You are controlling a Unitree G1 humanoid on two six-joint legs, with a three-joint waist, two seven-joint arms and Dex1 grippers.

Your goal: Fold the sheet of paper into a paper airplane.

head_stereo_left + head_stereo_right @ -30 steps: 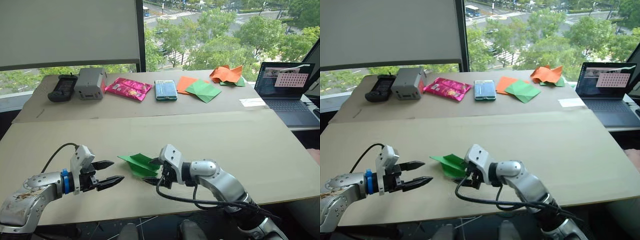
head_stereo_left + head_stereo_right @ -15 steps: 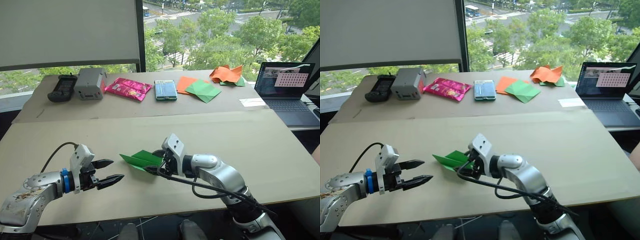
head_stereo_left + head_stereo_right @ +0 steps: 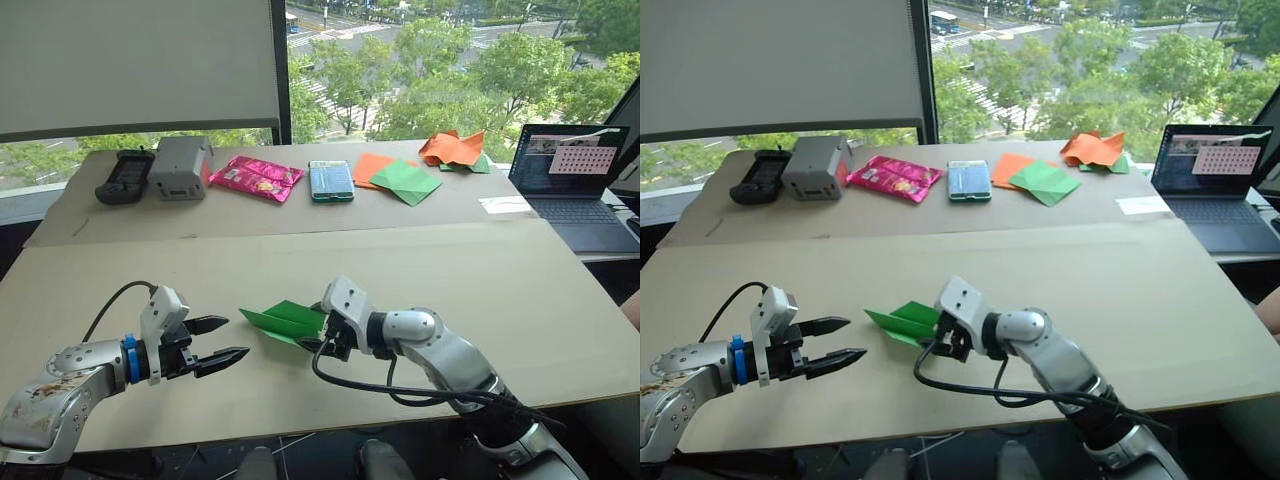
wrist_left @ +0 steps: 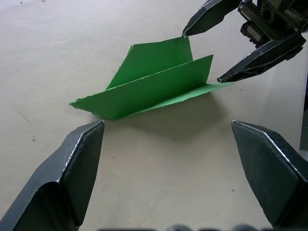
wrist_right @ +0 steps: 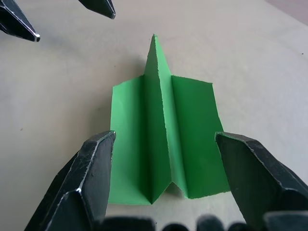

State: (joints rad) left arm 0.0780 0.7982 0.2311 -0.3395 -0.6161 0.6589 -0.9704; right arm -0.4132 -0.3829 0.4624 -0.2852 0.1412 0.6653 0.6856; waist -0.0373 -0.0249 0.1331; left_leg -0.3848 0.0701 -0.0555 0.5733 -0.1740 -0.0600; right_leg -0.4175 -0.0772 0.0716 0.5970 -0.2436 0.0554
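The sheet of paper stands folded as a bright green paper airplane [image 3: 283, 321] on the tan table [image 3: 450, 280], near the middle, nose pointing toward my left arm. The right wrist view shows its centre keel upright and both wings spread [image 5: 161, 139]. My right gripper [image 3: 318, 331] is open, its fingers straddling the tail without clamping it. My left gripper [image 3: 226, 341] is open too, a short gap from the nose, and the airplane [image 4: 154, 82] lies just beyond its fingertips.
On the far table sit a black device [image 3: 125, 176], a grey box [image 3: 180, 166], a pink packet [image 3: 255, 177], a teal pack [image 3: 331, 180], flat orange and green sheets [image 3: 400, 178] and a crumpled orange-green heap [image 3: 452, 148]. A laptop [image 3: 575, 180] stands at the right.
The right gripper turned and shifted slightly, and the airplane sits in nearly the same place as before. The left gripper has hardly moved.
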